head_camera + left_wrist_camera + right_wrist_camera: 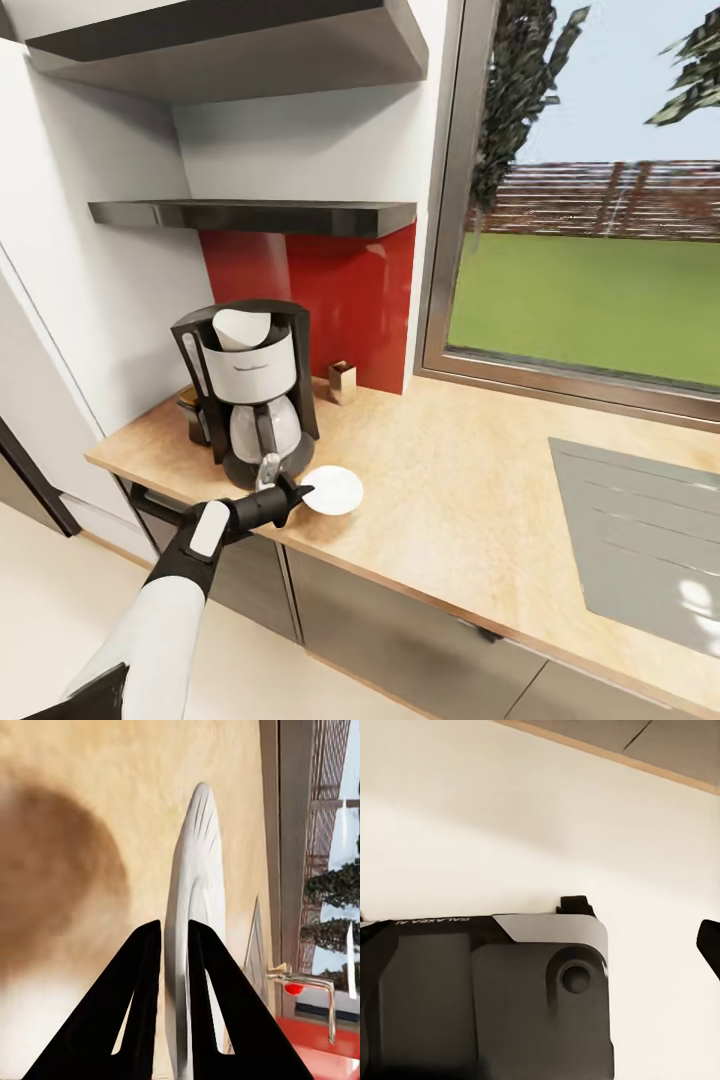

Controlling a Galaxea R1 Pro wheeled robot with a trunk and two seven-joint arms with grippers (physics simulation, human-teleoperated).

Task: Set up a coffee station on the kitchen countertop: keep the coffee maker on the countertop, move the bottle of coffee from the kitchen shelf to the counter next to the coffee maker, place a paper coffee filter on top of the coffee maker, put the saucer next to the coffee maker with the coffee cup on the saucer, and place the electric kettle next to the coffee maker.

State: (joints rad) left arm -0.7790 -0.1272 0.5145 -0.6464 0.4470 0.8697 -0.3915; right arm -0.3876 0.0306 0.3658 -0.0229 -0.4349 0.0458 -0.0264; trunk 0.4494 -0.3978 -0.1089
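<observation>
Saucer (335, 490): white, held above the light-wood worktop (450, 470), just beside the coffee maker's (250, 390) base, toward the front edge. Left pincer (296, 497): narrowly parted, black fingers (142, 1005) closed on the saucer's near rim. Paper coffee filter (240, 328): sits atop the coffee maker. Dark jar (190, 410): behind the machine. Right pincer: state cannot be told.

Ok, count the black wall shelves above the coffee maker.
2. The thin kitchen shelf hangs just above the coffee maker; a thicker ledge sits higher, near the picture's top. More could lie outside the frame.
</observation>
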